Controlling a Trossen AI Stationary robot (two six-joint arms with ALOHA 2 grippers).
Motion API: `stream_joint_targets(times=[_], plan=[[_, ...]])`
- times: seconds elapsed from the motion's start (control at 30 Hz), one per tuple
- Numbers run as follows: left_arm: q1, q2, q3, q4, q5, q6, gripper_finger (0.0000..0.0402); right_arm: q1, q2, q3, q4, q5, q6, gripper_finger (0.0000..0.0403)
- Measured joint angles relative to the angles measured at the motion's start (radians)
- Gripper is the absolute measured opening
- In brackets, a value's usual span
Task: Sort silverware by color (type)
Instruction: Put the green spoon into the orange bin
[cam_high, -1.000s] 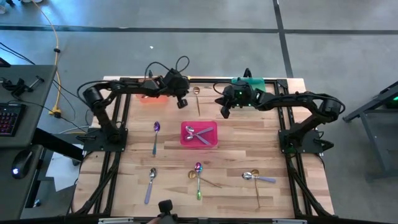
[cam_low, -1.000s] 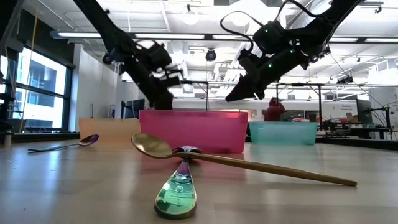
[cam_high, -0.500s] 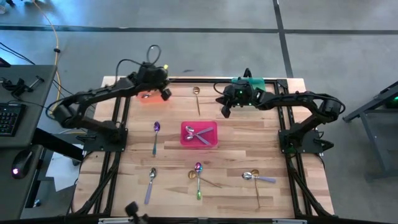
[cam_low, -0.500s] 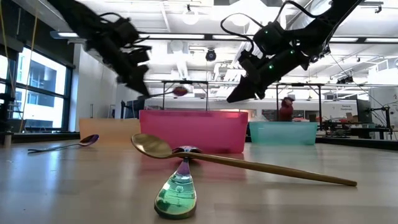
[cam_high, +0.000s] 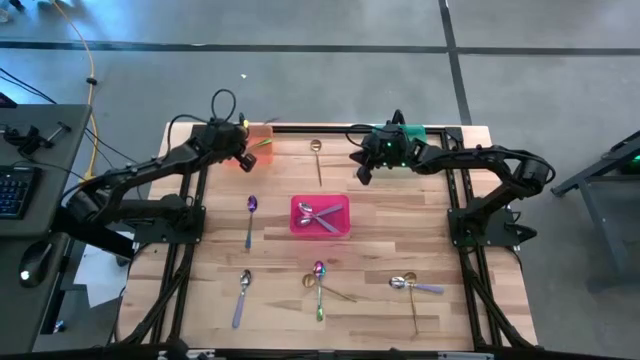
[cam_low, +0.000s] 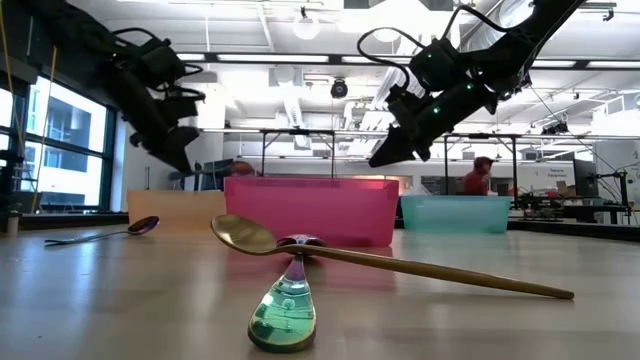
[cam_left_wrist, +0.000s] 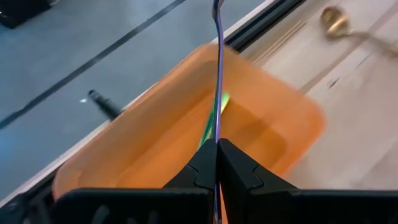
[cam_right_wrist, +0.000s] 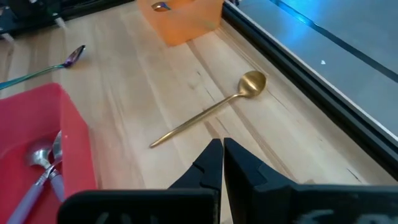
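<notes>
My left gripper (cam_high: 243, 155) is at the table's far left, beside the orange bin (cam_high: 260, 134), shut on a slim iridescent purple-green spoon (cam_left_wrist: 217, 74). My right gripper (cam_high: 362, 172) is shut and empty above the table, just right of a gold spoon (cam_high: 317, 158) that lies flat on the wood; the gold spoon also shows in the right wrist view (cam_right_wrist: 211, 112). A pink bin (cam_high: 320, 230) at mid-table holds silver spoons (cam_high: 322, 214). More spoons lie flat on the table: a purple one (cam_high: 250, 215), one with a lilac handle (cam_high: 241, 292), a crossed group (cam_high: 320, 285) and a pair (cam_high: 412, 287). My left gripper pinches the spoon's thin handle (cam_left_wrist: 217, 134) between its two fingertips. The spoon sticks straight out ahead of the fingers, along their line. It is lifted clear and reaches over the orange bin (cam_left_wrist: 155, 149).
A teal bin (cam_high: 402, 133) stands at the far edge behind my right gripper. A green streak (cam_left_wrist: 212, 121) shows inside the orange bin; whether it is a spoon or a reflection I cannot tell. A black frame runs along the table's far edge.
My left gripper has carried the iridescent spoon toward the table's left edge, from beside the gold spoon to the orange bin, staying shut on it. My right gripper has kept nearly still.
</notes>
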Motion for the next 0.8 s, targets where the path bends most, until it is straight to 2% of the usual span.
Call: stream_joint_targets(times=[0.37, 0.67, 0.8], plan=[[0.013, 0.001, -0.043, -0.072, -0.051, 0.065, 0.0, -0.002, 0.0, 0.0, 0.002, 0.036, 0.011, 0.0], [0.013, 0.004, -0.043, -0.104, -0.061, 0.032, 0.0001, -0.002, 0.0, 0.0, 0.016, 0.039, 0.011, 0.0], [0.013, 0.004, -0.043, -0.102, -0.077, 0.024, 0.0013, -0.002, 0.0, 0.0, 0.016, 0.039, 0.005, 0.0]])
